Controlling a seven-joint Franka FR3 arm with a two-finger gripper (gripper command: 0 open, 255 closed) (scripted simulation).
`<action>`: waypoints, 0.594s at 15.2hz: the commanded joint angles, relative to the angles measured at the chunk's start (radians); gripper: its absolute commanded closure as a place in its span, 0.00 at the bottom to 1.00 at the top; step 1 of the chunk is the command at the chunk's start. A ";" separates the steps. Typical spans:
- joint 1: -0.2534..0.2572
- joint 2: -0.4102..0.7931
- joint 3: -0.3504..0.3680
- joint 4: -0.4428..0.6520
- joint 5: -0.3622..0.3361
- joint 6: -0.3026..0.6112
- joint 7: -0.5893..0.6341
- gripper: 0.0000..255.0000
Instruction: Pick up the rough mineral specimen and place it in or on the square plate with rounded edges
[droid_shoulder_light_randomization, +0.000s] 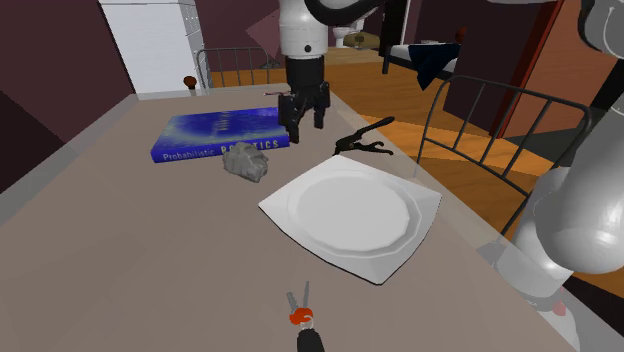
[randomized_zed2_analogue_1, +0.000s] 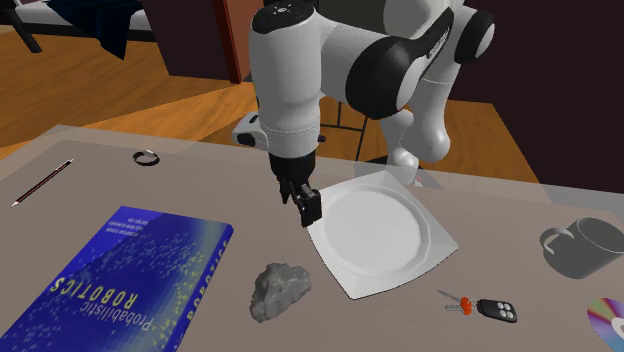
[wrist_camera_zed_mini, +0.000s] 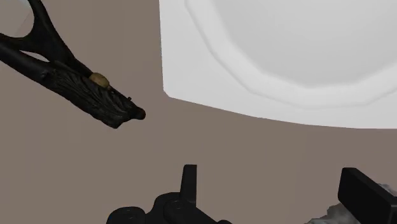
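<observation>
Here's the gripper (droid_shoulder_light_randomization: 303, 112), hanging on a near-vertical wrist above the brown table (droid_shoulder_light_randomization: 150, 250), its two black fingers (wrist_camera_zed_mini: 189, 181) spread well apart with nothing between them. The rough grey rock (droid_shoulder_light_randomization: 247, 161) is lying on the table, untouched. In the shoulder view it sits at about seven o'clock from the gripper, just off the near edge of the blue robotics book (droid_shoulder_light_randomization: 220, 137) and at ten o'clock from the white square plate (droid_shoulder_light_randomization: 290, 205). In the second exterior view the rock (randomized_zed2_analogue_1: 280, 290) lies at eight o'clock from the plate (randomized_zed2_analogue_1: 345, 270), close to its corner but apart from it, and at six o'clock from the gripper (randomized_zed2_analogue_1: 303, 200), which hovers over the plate's ten o'clock edge. The book (randomized_zed2_analogue_1: 130, 275) sits at nine o'clock from the rock. The wrist camera looks straight down between the parted fingers, with the plate's (wrist_camera_zed_mini: 286, 57) rounded corner ahead of them and bare tabletop beneath. A pale grey lump by one fingertip may be the rock, but I can't say for sure. A black scissor-like tool (wrist_camera_zed_mini: 70, 76) lies off to the side, clear of the plate, and in the shoulder view it is at twelve o'clock from the plate (droid_shoulder_light_randomization: 362, 140). The plate holds nothing. Keys with a fob (randomized_zed2_analogue_1: 485, 307) lie at four o'clock from it, and a grey mug (randomized_zed2_analogue_1: 585, 245) stands at three o'clock.
</observation>
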 joint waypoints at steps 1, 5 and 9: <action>0.015 0.061 0.020 0.069 -0.018 0.001 0.023 0.00; 0.057 0.203 0.056 0.247 -0.068 -0.022 0.070 0.00; 0.118 0.364 0.082 0.468 -0.133 -0.073 0.111 0.00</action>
